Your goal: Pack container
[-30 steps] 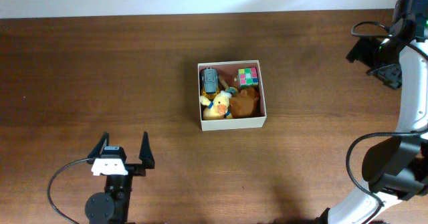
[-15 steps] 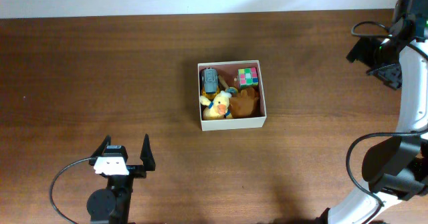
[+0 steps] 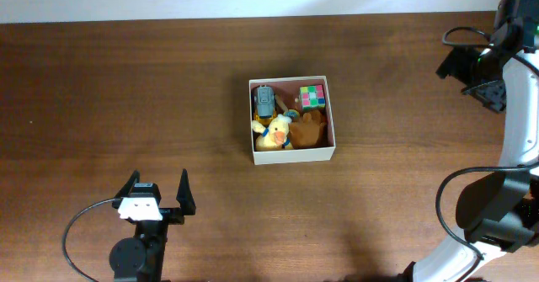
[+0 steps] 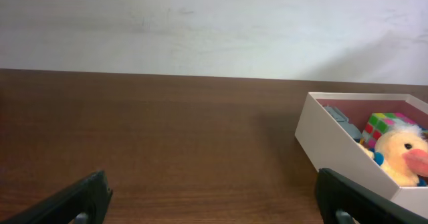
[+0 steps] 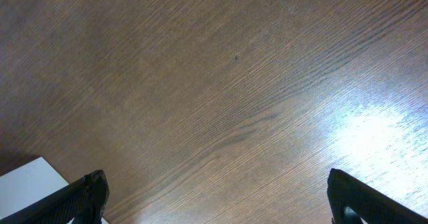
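The container (image 3: 295, 154) is a square off-white box at the table's middle. Inside it lie a grey toy car (image 3: 265, 102), a colourful cube (image 3: 312, 96), a yellow duck plush (image 3: 274, 133) and a brown plush (image 3: 308, 130). My left gripper (image 3: 157, 185) stands open and empty near the front left, well apart from the box. In the left wrist view the container (image 4: 334, 147) is at the right, with the cube (image 4: 381, 125) and duck (image 4: 401, 158) showing, and the left gripper (image 4: 214, 207) is wide open. My right gripper (image 3: 472, 80) hangs open at the far right; the right gripper (image 5: 224, 207) sees mostly bare wood.
The brown wooden table (image 3: 126, 88) runs to a pale wall along the back. The right arm's body and cables (image 3: 497, 206) fill the right edge. A white corner (image 5: 27, 180) shows at the lower left of the right wrist view.
The left gripper has barely moved. The right arm and the toys have not moved.
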`<state>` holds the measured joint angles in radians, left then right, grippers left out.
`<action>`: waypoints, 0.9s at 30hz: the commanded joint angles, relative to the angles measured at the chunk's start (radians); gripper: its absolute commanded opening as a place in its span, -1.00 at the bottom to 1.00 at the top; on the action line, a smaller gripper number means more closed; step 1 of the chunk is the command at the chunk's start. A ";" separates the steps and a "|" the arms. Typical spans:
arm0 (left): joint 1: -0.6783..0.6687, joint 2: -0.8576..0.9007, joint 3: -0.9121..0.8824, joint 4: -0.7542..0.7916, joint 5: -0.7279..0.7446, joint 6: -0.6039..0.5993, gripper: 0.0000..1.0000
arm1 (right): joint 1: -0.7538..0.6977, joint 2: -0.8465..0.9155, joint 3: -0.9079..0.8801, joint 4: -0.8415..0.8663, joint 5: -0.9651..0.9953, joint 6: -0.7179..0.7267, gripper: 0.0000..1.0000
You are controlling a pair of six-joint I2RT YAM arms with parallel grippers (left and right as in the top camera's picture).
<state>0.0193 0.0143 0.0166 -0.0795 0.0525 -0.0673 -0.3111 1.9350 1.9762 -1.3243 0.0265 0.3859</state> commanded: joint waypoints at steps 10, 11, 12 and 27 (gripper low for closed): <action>0.004 -0.009 -0.006 -0.001 -0.007 0.016 0.98 | 0.027 -0.042 -0.002 0.000 0.012 0.005 0.97; 0.004 -0.009 -0.007 -0.001 -0.007 0.016 0.98 | 0.038 -0.063 -0.002 0.000 0.012 0.005 0.97; 0.004 -0.009 -0.006 -0.001 -0.007 0.016 0.98 | 0.052 -0.094 -0.002 0.000 0.012 0.005 0.97; 0.004 -0.009 -0.006 -0.001 -0.007 0.016 0.98 | 0.370 -0.903 -0.594 0.319 0.079 -0.037 0.97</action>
<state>0.0193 0.0135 0.0166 -0.0792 0.0521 -0.0673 0.0368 1.1423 1.5440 -1.0664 0.0715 0.3588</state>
